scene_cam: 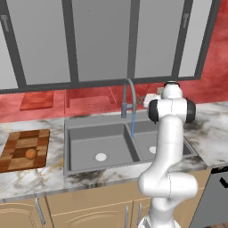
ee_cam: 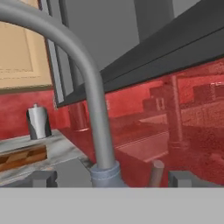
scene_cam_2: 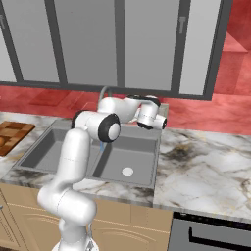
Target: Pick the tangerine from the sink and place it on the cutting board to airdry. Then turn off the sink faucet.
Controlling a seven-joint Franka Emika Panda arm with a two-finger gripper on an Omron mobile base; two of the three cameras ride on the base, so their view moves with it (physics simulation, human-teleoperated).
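The tangerine is sitting on the cutting board, near the board's front edge, on the counter to the left of the sink. So we are judging the pick-and-place half done, with the fruit parked clear of the basins to dry. The left basin is showing only its white drain. We are now working on the sink faucet, which is standing at the back rim of the sink over the divider, with a thin blue stream falling from the spout, so we are reading the water as on. The arm is reaching over the right basin, and the gripper is sitting by the back rim just right of the faucet, likely lined up for the side handle. In the hand view the gooseneck is rising close in front from its collar, a short grey stub just beside it may be the handle, and the finger tips are showing apart on either side of the base with nothing between them, so we are calling the jaws released and empty. Further out, the cutting board's reflection is showing in the red backsplash at the back of the counter, and a metal canister is standing on the counter beyond the cutting board.
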